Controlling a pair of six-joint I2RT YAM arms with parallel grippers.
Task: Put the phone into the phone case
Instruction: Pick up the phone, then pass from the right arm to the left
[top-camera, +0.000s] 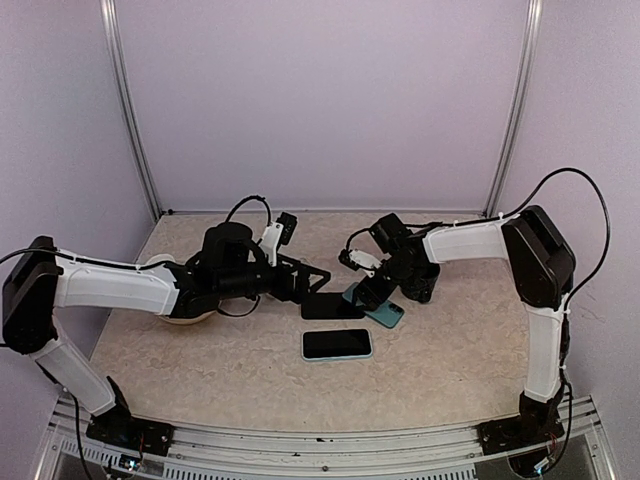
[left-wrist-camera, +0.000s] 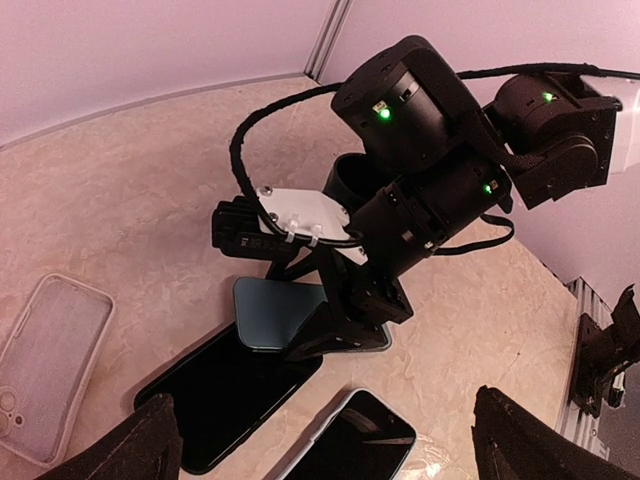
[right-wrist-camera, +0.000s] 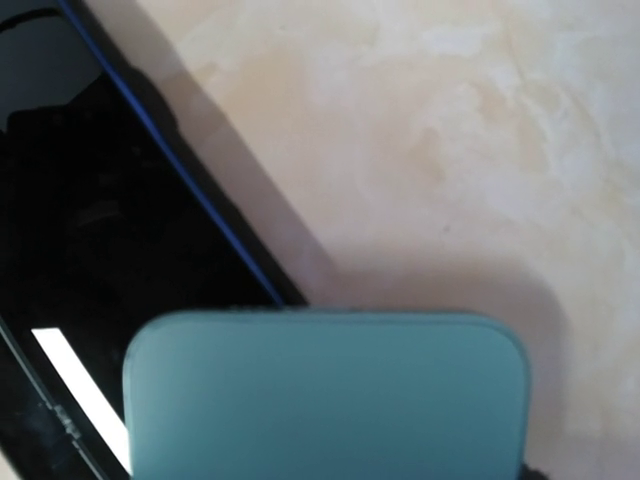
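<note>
A teal slab (top-camera: 386, 313), a phone or a case, I cannot tell which, lies at mid-table with one end against a bare black phone (top-camera: 333, 306). My right gripper (top-camera: 368, 292) sits down on the teal slab (left-wrist-camera: 268, 310), fingers at its sides; whether they press it does not show. The right wrist view shows the teal slab (right-wrist-camera: 325, 395) at its lower middle, with the black phone (right-wrist-camera: 100, 250) to the left and no fingers in sight. A clear phone case (left-wrist-camera: 50, 365) lies empty further left. My left gripper (top-camera: 312, 280) hovers open beside the black phone (left-wrist-camera: 225, 395), holding nothing.
A second dark-screened phone with a pale rim (top-camera: 337, 344) lies nearer the arm bases, and in the left wrist view that pale-rimmed phone (left-wrist-camera: 350, 440) is between my left fingers. Purple walls and metal posts (top-camera: 135, 130) close the back. A tan object (top-camera: 190, 318) sits under the left arm.
</note>
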